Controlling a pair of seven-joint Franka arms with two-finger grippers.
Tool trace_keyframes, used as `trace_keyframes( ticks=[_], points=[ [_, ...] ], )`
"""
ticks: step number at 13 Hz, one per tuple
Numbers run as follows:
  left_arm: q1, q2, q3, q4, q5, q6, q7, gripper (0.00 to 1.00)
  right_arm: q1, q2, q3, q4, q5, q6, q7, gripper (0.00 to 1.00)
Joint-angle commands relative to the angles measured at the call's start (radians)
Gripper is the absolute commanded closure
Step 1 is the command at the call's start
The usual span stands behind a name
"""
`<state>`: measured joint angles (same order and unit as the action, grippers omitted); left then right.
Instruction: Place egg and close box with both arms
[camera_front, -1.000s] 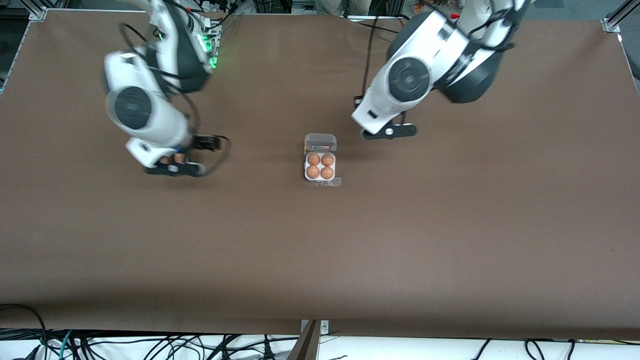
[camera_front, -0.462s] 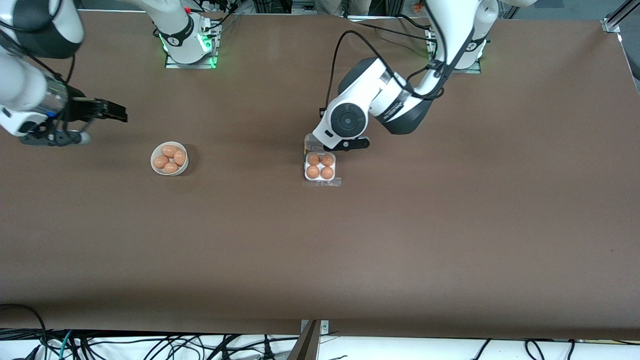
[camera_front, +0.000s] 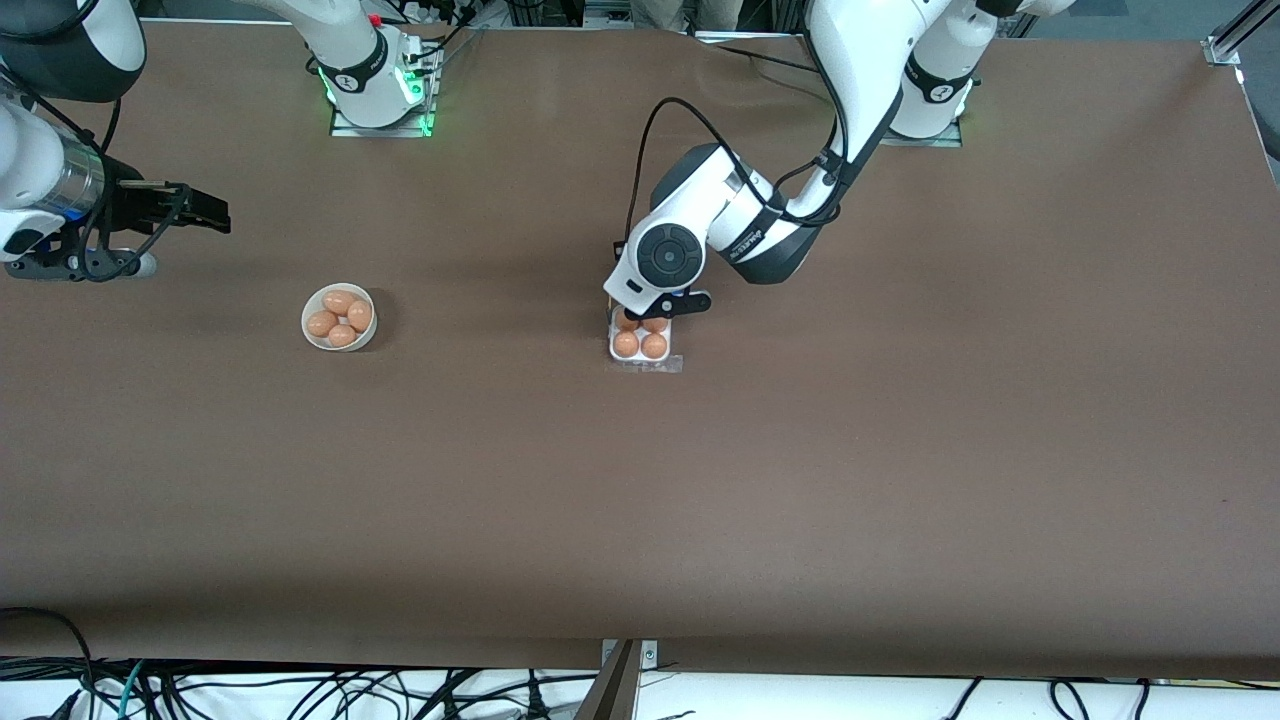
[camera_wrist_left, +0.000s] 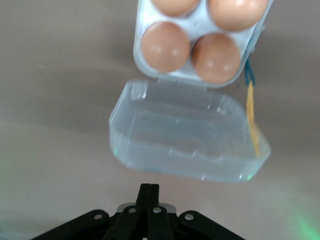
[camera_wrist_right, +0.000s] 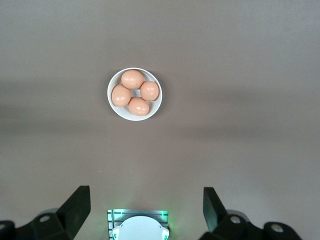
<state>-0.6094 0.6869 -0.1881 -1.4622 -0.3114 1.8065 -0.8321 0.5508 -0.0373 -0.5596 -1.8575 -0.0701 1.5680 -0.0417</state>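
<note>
The clear plastic box (camera_front: 646, 363) sits mid-table with an orange-brown egg (camera_front: 626, 344) in every cell. In the left wrist view the box (camera_wrist_left: 142, 20) shows its transparent lid (camera_wrist_left: 190, 137) hinged open, toward my left gripper. My left gripper (camera_wrist_left: 149, 190) is shut and empty, just off the lid's free edge and not touching it. In the front view the left gripper (camera_front: 668, 304) hides the lid. My right gripper (camera_front: 205, 215) is open and empty, up in the air at the right arm's end of the table; its fingers (camera_wrist_right: 80, 205) stand wide apart.
A round white bowl (camera_front: 311, 334) with several more eggs stands toward the right arm's end, also in the right wrist view (camera_wrist_right: 111, 102). The right arm's base (camera_wrist_right: 140, 227) glows green. Bare brown table surrounds the box.
The left arm has swung down over the box's lid, which it now hides in the front view. The right arm has left the bowl and drawn back toward its end.
</note>
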Motion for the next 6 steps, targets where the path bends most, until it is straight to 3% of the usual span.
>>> trace_keyframes(
  ticks=[1, 2, 3, 4, 6],
  points=[
    [-0.001, 0.014, 0.036, 0.036, -0.008, 0.068, 0.005, 1.00, -0.293, 0.005, 0.291, 0.017, -0.010, -0.023, 0.002, 0.00],
    [-0.003, 0.014, 0.062, 0.036, -0.008, 0.106, 0.019, 1.00, -0.459, 0.008, 0.463, 0.017, -0.004, -0.023, 0.002, 0.00],
    [-0.003, 0.013, 0.078, 0.039, -0.008, 0.117, 0.034, 1.00, -0.582, 0.008, 0.587, 0.017, 0.001, -0.023, 0.002, 0.00],
    [-0.003, 0.011, 0.090, 0.057, -0.006, 0.117, 0.036, 1.00, -0.615, 0.008, 0.627, 0.017, 0.006, -0.023, 0.002, 0.00],
    [-0.003, -0.007, 0.098, 0.104, 0.101, 0.091, 0.025, 0.98, -0.615, 0.008, 0.626, 0.018, 0.027, -0.022, 0.002, 0.00]
  ],
)
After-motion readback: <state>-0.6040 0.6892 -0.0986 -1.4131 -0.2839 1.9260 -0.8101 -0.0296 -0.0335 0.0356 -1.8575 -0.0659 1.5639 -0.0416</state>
